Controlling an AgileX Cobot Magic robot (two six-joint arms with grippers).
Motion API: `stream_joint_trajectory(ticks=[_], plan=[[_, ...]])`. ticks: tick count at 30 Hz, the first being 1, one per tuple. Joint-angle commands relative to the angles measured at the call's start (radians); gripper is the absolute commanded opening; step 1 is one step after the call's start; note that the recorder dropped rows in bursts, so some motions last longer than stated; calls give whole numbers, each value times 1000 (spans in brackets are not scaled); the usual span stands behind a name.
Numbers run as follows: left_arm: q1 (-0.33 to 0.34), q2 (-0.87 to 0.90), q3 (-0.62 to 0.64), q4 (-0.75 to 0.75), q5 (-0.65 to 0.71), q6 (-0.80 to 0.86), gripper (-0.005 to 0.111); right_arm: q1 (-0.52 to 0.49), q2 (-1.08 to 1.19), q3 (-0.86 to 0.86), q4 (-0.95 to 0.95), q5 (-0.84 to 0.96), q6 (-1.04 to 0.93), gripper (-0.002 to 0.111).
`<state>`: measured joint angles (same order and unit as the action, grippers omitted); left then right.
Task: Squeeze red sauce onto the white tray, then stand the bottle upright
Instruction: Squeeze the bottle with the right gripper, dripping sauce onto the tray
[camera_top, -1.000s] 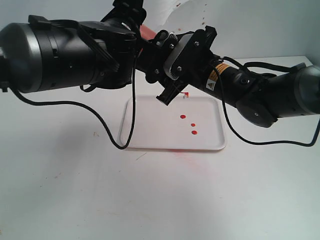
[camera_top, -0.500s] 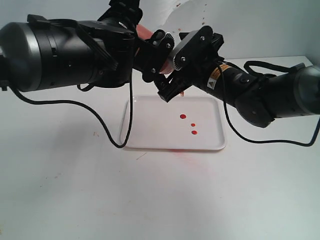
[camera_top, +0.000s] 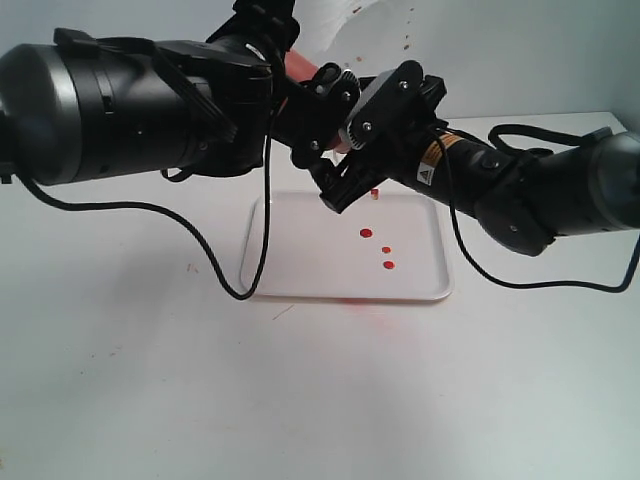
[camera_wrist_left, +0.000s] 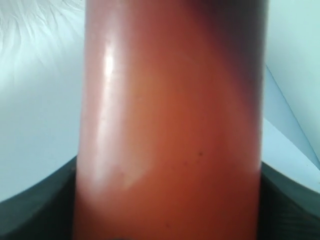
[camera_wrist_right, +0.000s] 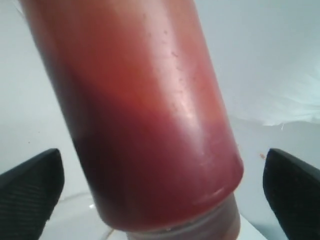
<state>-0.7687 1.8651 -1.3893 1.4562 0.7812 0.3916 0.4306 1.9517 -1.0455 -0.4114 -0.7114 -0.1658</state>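
Right wrist view: right gripper (camera_wrist_right: 162, 192) gapes wide, clear of the translucent orange-red plastic squeeze bottle (camera_wrist_right: 145, 115). Left gripper (camera_wrist_left: 167, 205) clasps it aloft by the flat white plastic tray (camera_top: 290, 270) dotted with red sauce drops (camera_top: 366, 233).

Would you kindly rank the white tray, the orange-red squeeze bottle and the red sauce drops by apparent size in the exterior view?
1. flat white rectangular plastic tray: largest.
2. translucent orange-red plastic squeeze bottle: mostly hidden; only a small patch shows, so its rank is unsure.
3. glossy red sauce drops: smallest; the three look alike, so they are left unranked.
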Motion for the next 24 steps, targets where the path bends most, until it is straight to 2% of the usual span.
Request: stream_joint_trajectory(ticks=[1,3,8,9,24], plan=[[-10,-15,-10,23,-19,-17,0,10,-6,-3,-27,-93,-9,87],[-10,-15,-10,23,-19,-17,0,10,-6,-3,-27,-93,-13,70],[-10,-15,-10,21,-19,-17,0,10,-6,-3,-27,-89,-13,4],[-10,-15,-10,19,-19,-17,0,10,-6,-3,-25,-87,-8,0],[-10,-15,-10,19,-19,-17,0,10,-6,-3,-27,-86,-8,1]])
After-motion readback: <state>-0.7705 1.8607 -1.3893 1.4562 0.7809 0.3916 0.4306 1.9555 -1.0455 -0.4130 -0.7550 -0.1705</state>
